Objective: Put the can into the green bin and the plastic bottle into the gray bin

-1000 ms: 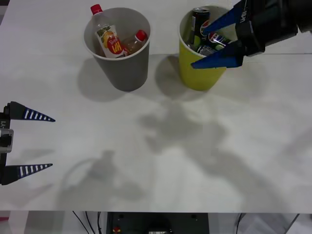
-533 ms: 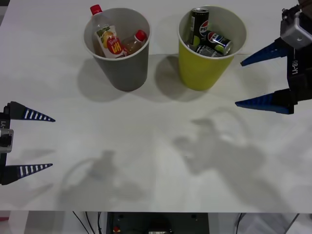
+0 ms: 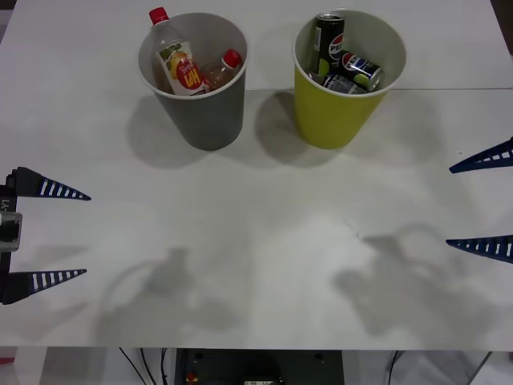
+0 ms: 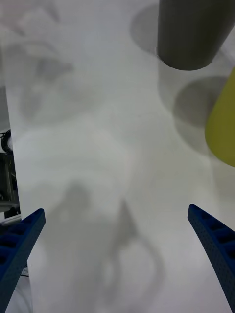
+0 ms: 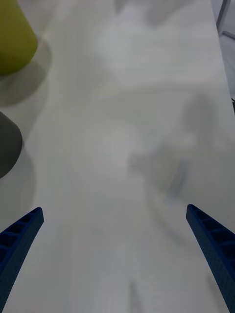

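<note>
The gray bin [image 3: 196,104] stands at the back left of the table and holds the plastic bottle [image 3: 178,64], red-capped with a fruit label, beside a smaller red-capped bottle [image 3: 222,70]. To its right, the green bin [image 3: 341,116] holds a black can [image 3: 328,40] standing upright and a second can [image 3: 358,70] lying on its side. My right gripper [image 3: 479,203] is open at the right edge of the table, well clear of the green bin [image 4: 223,127]. My left gripper [image 3: 56,235] is open at the left edge. The gray bin [image 4: 193,34] appears in the right wrist view.
White table [image 3: 264,233] with a seam line running across behind the bins. The green bin [image 5: 14,39] and gray bin [image 5: 9,146] sit at the edge of the left wrist view.
My right gripper has drawn back from over the green bin, moving right and toward the front to the table's right edge. The left arm has not moved.
</note>
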Motion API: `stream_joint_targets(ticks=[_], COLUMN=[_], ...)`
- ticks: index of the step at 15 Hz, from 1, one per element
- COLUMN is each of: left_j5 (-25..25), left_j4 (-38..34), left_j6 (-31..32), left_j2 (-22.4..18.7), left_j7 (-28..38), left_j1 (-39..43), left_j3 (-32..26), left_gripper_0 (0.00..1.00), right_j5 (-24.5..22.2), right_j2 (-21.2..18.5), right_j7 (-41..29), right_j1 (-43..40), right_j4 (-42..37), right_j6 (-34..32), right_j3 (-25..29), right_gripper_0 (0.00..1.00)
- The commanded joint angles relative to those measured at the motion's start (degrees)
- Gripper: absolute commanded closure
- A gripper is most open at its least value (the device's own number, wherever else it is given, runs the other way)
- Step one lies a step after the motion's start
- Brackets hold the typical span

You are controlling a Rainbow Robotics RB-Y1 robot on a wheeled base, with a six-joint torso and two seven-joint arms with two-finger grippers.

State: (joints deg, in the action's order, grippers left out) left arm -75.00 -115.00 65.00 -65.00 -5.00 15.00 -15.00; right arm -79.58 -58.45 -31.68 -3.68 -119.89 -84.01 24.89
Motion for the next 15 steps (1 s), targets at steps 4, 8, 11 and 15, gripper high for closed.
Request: stream_joint_targets(ticks=[4,8,11,15], left_j5=[0.0,0.0,0.0,0.0], left_j4=[0.0,0.0,0.0,0.0], left_j6=[0.0,0.0,0.0,0.0], left_j2=[0.0,0.0,0.0,0.0], left_j7=[0.0,0.0,0.0,0.0], left_j1=[0.0,0.0,0.0,0.0], left_j3=[0.0,0.0,0.0,0.0], left_gripper_0=[0.0,0.0,0.0,0.0], right_j5=[1.5,1.4,1.4,1.4], right_j2=[1.1,2.7,2.8,2.8], right_j7=[8.7,11.5,12.7,12.7], right_j1=[-9.8,-12.3,-14.0,-14.0], right_j4=[0.0,0.0,0.0,0.0], right_j6=[0.5,0.5,0.5,0.5], right_j3=[4.6,5.0,5.9,5.9], right_gripper_0=[0.0,0.0,0.0,0.0])
